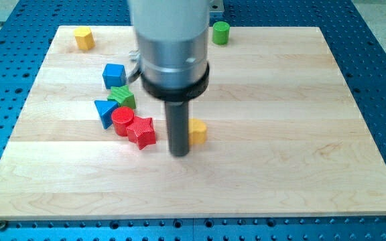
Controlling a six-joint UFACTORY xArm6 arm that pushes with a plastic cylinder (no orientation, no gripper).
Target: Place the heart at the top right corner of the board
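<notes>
My tip (179, 154) rests on the wooden board (280, 167) a little below its middle. A yellow block (198, 132) sits right against the rod's right side. The rod hides part of it, so I cannot tell its shape. A second yellow block (84, 38) lies near the board's top left corner, and its shape is also unclear at this size. A red star (142, 132) lies just left of my tip, a small gap away. The top right corner of the board holds no block.
A green cylinder (221, 32) stands at the top edge, right of the arm. Left of the rod is a cluster: blue cube (114, 75), green star (122, 98), blue triangle (104, 112) and red cylinder (122, 121) touching the red star. The arm's body hides the board's top middle.
</notes>
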